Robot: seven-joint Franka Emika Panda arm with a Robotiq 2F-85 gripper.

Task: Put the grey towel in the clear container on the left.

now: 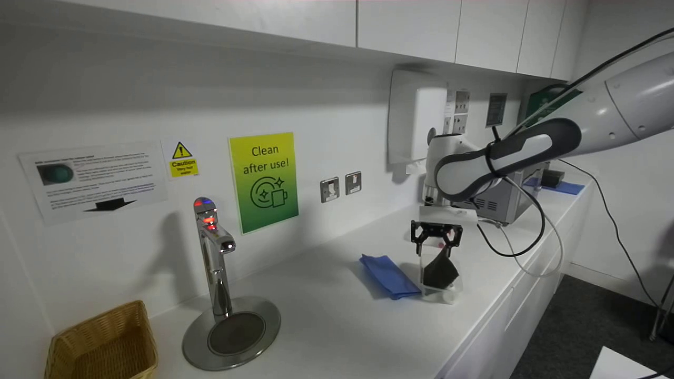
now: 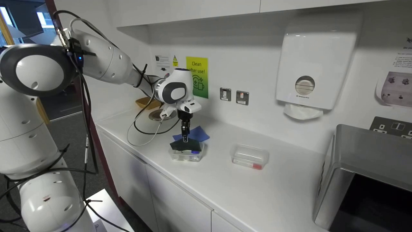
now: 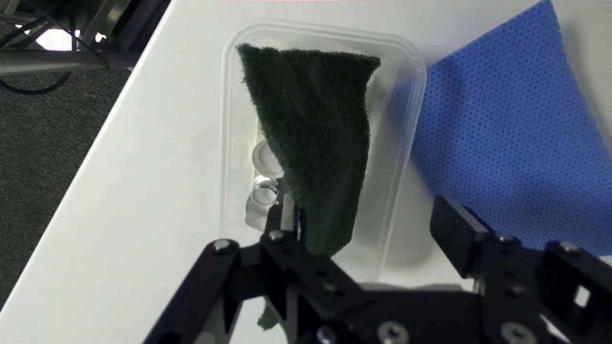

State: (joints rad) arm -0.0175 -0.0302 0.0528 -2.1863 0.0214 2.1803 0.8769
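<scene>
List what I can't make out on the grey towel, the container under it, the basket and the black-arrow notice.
Grey towel, stretch beneath the claw: hidden by it, wrist view.
Clear container, part of the contents: covered by the towel, wrist view.
Wicker basket, part of the inside: cut off by the bottom edge in an exterior view.
Black-arrow notice, body text: too small and blurred in both exterior views.

The tool [image 3: 366, 215] has its fingers [image 3: 456, 239] wide apart at one end of a clear container [image 3: 330, 33]; the dark towel [image 3: 320, 124] reaches over it and in under the tool, contact with the fingers unclear. Two small round things [image 3: 267, 160] sit inside. A blue cloth [image 3: 511, 129] lies on the bench [image 3: 143, 200] just beside the container.
</scene>
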